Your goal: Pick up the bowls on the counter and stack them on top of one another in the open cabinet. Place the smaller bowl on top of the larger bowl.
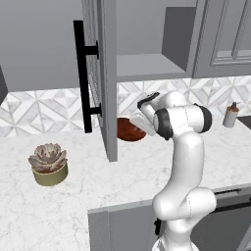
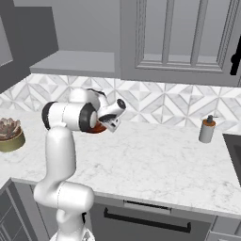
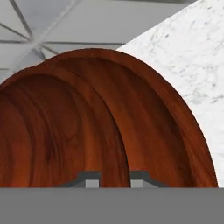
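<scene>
White marble with faint grey veins across the broad table (image 1: pixel 98 181), running back to a wall of grey-and-white geometric tiles (image 1: pixel 39 110). Above, in flat grey, the open cabinet (image 1: pixel 147 66): plain bare shelf, door (image 1: pixel 105 73) swung out toward the camera, long black bar handle (image 1: pixel 81 73) on its face. Beside it, panelled grey cabinets (image 2: pixel 188 37). At the left of the table, well apart from the rest, a tan pot with a succulent (image 1: pixel 49 164); far to the right, near the tiles, a small soap dispenser (image 1: pixel 230 115). Reddish-brown and glossy, the bowls (image 1: pixel 128 130) low at the back of the table, just past the edge of the door and under the shelf, close to the tiled wall. From the hand view, nearer bowl (image 3: pixel 52 131) overlapping farther bowl (image 3: pixel 157 131), rims curving side by side; hard to judge which is wider, or whether one sits inside the other. Tool (image 3: pixel 114 179) down at the nearer bowl, one dark tip on either side of its wall; cannot tell whether clamped on the rim or merely straddling it.
</scene>
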Robot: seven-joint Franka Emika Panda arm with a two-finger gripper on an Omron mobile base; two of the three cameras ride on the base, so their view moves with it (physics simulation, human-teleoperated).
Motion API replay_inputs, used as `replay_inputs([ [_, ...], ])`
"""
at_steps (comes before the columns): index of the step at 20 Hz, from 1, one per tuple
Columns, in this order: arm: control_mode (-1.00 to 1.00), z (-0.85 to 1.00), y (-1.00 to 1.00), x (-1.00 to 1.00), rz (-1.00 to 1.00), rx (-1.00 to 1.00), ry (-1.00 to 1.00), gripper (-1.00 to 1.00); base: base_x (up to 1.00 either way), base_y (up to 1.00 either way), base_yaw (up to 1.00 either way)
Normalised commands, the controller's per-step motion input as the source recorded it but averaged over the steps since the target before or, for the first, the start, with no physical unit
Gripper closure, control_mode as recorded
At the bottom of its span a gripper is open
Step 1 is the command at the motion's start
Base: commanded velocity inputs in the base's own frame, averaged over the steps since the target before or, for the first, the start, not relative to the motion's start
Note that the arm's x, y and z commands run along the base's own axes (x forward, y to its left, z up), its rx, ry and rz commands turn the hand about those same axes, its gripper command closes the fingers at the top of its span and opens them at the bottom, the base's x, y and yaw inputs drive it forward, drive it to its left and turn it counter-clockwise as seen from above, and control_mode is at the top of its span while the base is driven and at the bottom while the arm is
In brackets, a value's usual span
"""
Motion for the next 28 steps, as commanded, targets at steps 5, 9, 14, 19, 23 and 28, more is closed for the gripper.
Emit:
replay_inputs([
  [5, -1.00, -0.04, -0.01, 0.05, 0.00, 0.00, 0.00, -1.00, 0.00, 0.00, 0.00],
  [9, -1.00, 0.10, 0.00, -0.01, 0.00, 0.00, -0.02, -1.00, 0.00, 0.00, 0.00],
  [14, -1.00, 0.30, 0.00, -0.05, 0.00, 0.00, -0.03, -1.00, 0.00, 0.00, 0.00],
  [19, -1.00, 0.54, -0.01, -0.18, 0.00, 0.00, -0.11, -1.00, 0.00, 0.00, 0.00],
  [23, -1.00, 0.31, -0.22, -0.31, 0.00, 0.01, -0.11, -1.00, 0.00, 0.00, 0.00],
  [28, -1.00, 0.00, -0.35, -0.15, -0.04, 0.00, -0.01, -1.00, 0.00, 0.00, 0.00],
])
